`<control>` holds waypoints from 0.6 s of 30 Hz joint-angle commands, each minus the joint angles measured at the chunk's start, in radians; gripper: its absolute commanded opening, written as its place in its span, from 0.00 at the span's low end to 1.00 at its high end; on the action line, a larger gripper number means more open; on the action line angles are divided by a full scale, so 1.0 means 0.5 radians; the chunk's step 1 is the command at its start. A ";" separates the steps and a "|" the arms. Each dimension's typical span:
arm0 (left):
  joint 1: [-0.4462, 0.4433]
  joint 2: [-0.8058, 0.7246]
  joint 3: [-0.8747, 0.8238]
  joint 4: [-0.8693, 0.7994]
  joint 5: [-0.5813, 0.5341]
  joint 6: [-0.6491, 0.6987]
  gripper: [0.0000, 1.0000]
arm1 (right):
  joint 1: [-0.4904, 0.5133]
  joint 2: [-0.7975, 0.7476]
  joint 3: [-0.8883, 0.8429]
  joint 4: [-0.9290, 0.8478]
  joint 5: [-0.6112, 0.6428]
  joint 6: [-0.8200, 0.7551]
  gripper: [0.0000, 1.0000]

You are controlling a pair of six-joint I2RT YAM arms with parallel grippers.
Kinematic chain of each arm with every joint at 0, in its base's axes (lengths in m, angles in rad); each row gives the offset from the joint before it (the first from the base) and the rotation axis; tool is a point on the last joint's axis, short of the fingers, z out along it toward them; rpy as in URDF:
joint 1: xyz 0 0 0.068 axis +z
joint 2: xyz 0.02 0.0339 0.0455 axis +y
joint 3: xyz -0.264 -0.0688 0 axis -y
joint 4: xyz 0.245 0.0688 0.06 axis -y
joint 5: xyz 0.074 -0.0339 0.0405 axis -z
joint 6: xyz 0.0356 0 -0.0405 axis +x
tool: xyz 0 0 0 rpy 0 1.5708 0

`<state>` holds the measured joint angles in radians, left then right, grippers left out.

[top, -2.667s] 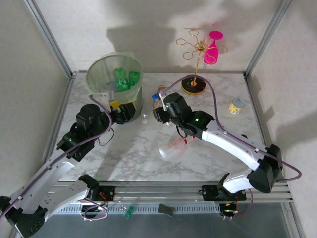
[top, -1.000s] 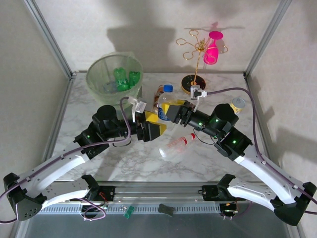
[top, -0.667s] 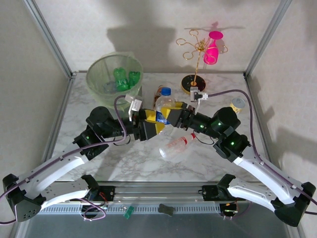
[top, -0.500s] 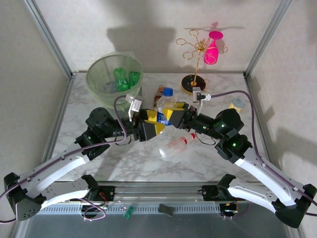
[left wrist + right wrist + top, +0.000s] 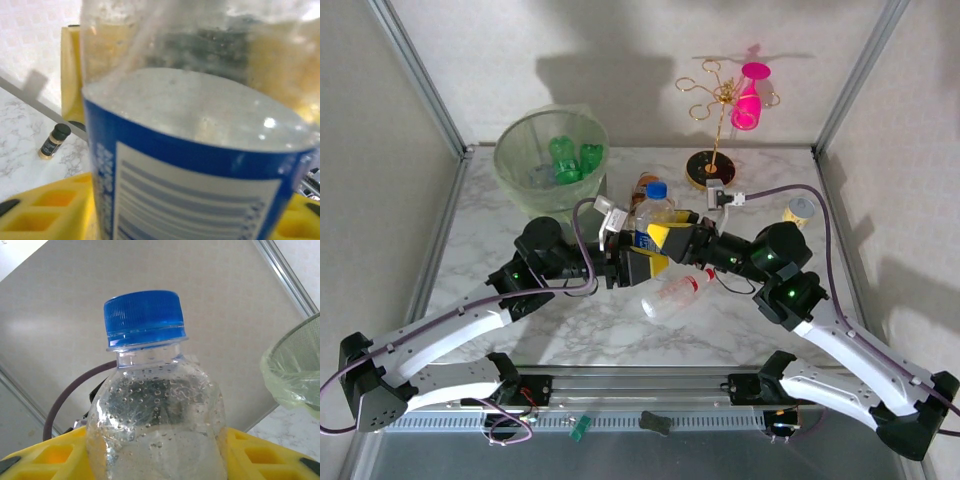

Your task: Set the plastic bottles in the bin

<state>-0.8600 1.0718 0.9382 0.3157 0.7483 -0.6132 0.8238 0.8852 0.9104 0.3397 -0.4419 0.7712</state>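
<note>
A clear plastic bottle with a blue cap and blue label (image 5: 650, 215) is held upright above the table's middle. My right gripper (image 5: 666, 238) is shut on it from the right, its yellow fingers (image 5: 260, 455) on both sides of the bottle (image 5: 155, 415). From the left, my left gripper (image 5: 636, 262) grips the same bottle lower down, at the label (image 5: 200, 165), with a yellow finger (image 5: 45, 210) against each side. A clear bottle with a red cap (image 5: 672, 294) lies on the table below them. The pale green bin (image 5: 520, 165) stands at the back left with green bottles (image 5: 565, 158) inside.
A brown bottle (image 5: 642, 184) stands just behind the held one. A gold wire stand (image 5: 712, 168) holding a pink glass (image 5: 750, 100) is at the back centre. A small jar (image 5: 800, 212) sits at the right. Metal frame posts line both sides.
My left gripper moved right to the bottle held by the right gripper and closed its jaws on it. The right gripper rose with the bottle.
</note>
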 commanded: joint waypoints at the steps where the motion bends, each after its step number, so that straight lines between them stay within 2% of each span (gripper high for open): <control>1: -0.035 -0.063 0.118 -0.105 -0.026 0.145 0.46 | -0.009 -0.035 -0.030 -0.059 0.189 -0.078 0.27; 3: -0.032 -0.064 0.147 -0.191 -0.077 0.194 0.46 | -0.007 -0.059 -0.015 -0.171 0.305 -0.118 0.55; 6: -0.001 -0.064 0.192 -0.346 -0.201 0.287 0.44 | -0.009 -0.126 0.020 -0.353 0.547 -0.205 0.82; 8: 0.052 -0.067 0.223 -0.442 -0.289 0.313 0.41 | -0.007 -0.176 0.047 -0.486 0.731 -0.261 0.88; 11: 0.163 -0.110 0.270 -0.511 -0.381 0.315 0.39 | -0.009 -0.257 0.079 -0.675 1.029 -0.321 0.89; 14: 0.299 -0.131 0.352 -0.636 -0.526 0.338 0.33 | -0.010 -0.322 0.092 -0.865 1.315 -0.346 0.89; 18: 0.531 -0.077 0.502 -0.839 -0.769 0.243 0.15 | -0.009 -0.366 0.067 -0.996 1.531 -0.345 0.89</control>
<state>-0.6491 1.0340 1.1229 -0.0219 0.4877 -0.4793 0.8238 0.7177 0.9199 -0.0738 0.1604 0.6266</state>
